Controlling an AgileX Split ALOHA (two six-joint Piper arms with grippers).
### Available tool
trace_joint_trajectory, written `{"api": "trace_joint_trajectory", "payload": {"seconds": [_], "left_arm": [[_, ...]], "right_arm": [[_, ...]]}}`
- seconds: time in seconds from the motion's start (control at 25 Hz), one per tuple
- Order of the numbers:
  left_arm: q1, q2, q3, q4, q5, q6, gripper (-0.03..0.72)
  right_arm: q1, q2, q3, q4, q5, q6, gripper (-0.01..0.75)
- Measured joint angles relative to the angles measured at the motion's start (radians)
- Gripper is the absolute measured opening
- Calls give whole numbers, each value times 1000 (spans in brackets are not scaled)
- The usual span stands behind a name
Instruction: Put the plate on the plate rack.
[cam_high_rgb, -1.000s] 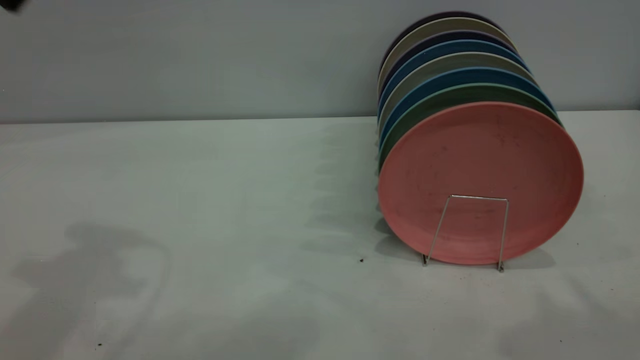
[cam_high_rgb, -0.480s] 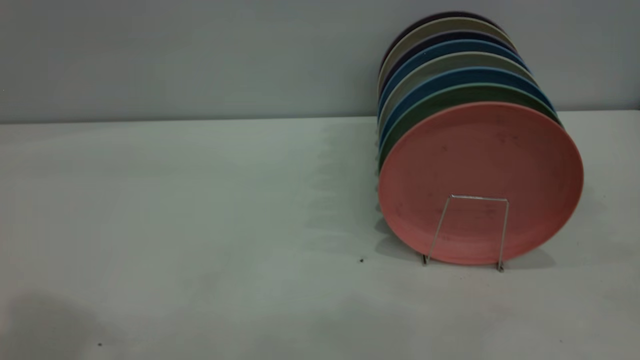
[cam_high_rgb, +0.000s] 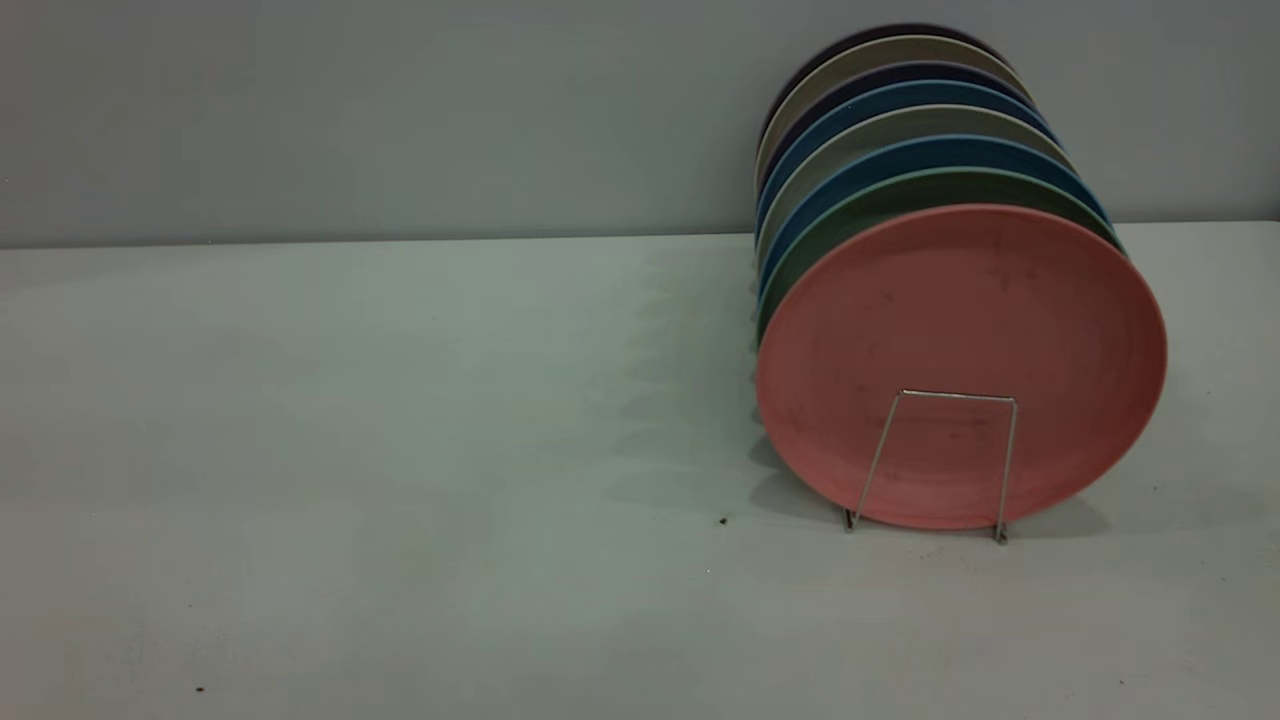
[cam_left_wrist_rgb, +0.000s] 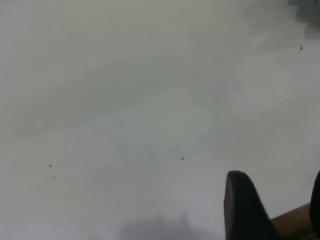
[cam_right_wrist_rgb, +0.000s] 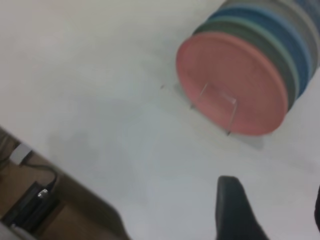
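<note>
The plate (cam_high_rgb: 960, 365) is standing upright at the front of the plate rack (cam_high_rgb: 945, 462), well apart from both grippers. The left gripper (cam_left_wrist_rgb: 272, 210) and right gripper (cam_right_wrist_rgb: 270, 212) are hanging with fingers apart over the table (cam_high_rgb: 400, 450).

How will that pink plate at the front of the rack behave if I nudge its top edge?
The plate stands on edge behind one low loop of the plate rack, so it would probably tip. Being round, it might roll sideways once free. It looks rigid and matte, so likely not slippery.
</note>
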Motion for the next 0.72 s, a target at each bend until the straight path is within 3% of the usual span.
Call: {"api": "trace_joint_trajectory", "payload": {"seconds": [0.28, 0.72], "left_arm": [[0, -244, 192, 0, -32, 1, 360], [0, -527, 368, -1, -32, -1, 360]], "right_arm": [[0, -225, 207, 14, 26, -1, 370], [0, -447, 344, -60, 79, 16, 355]]}}
